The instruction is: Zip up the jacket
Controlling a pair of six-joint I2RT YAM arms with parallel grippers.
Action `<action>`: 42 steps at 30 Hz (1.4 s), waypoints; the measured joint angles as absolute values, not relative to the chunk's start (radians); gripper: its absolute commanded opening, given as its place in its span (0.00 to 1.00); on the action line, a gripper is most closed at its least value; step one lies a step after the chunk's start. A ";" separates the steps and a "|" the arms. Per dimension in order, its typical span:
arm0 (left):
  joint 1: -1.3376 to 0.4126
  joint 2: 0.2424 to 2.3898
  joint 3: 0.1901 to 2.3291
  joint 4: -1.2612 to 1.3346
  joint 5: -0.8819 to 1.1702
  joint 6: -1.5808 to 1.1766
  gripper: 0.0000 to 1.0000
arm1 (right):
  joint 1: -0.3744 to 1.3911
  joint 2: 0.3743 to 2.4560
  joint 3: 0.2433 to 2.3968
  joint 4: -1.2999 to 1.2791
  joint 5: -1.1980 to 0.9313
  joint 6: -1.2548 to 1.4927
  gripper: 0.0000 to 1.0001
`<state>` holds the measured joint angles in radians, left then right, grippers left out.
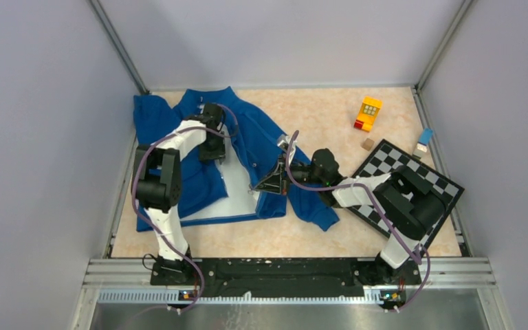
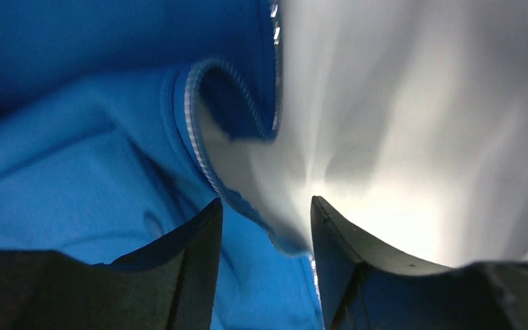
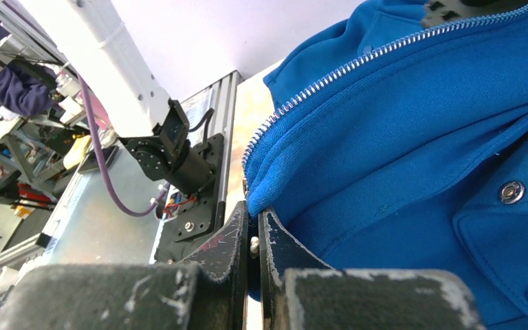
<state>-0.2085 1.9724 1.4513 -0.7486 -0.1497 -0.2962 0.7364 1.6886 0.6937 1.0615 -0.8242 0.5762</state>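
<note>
**Right Gripper Pinches the Jacket Edge, Left Gripper Straddles the Other**

Closest to the right wrist camera, the right gripper has its two black fingers almost together. They are clamped on the bottom corner of one front edge of the jacket. A small pale piece sits in the slit between them, possibly the zipper's end, though the view is too tight to be sure. The zipper teeth run up and away along that edge, and a metal snap shows on the blue cloth beside it.

The left gripper has its fingers spread apart. The jacket's other front edge curls between them, blue on one side and the pale lining on the other.

From above, the jacket lies open on the table, left of the middle, collar towards the far wall, with both arms reaching onto it. Well to the right are a checkerboard, partly under the right arm, and a yellow toy block.
</note>
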 measured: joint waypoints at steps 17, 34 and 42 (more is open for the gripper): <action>-0.229 1.510 0.962 -0.760 0.086 -0.455 0.48 | 0.736 1.689 0.694 1.064 -0.825 0.596 0.00; -0.250 1.655 0.984 -0.706 0.053 -0.446 0.40 | 0.736 1.689 0.694 1.083 -0.828 0.614 0.00; -0.265 1.658 0.988 -0.700 0.048 -0.447 0.21 | 0.736 1.689 0.694 1.085 -0.828 0.614 0.00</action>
<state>-0.2653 1.6581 0.9882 -0.7002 0.0479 -0.4469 0.7364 1.6890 0.6937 1.0851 -0.8284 0.6144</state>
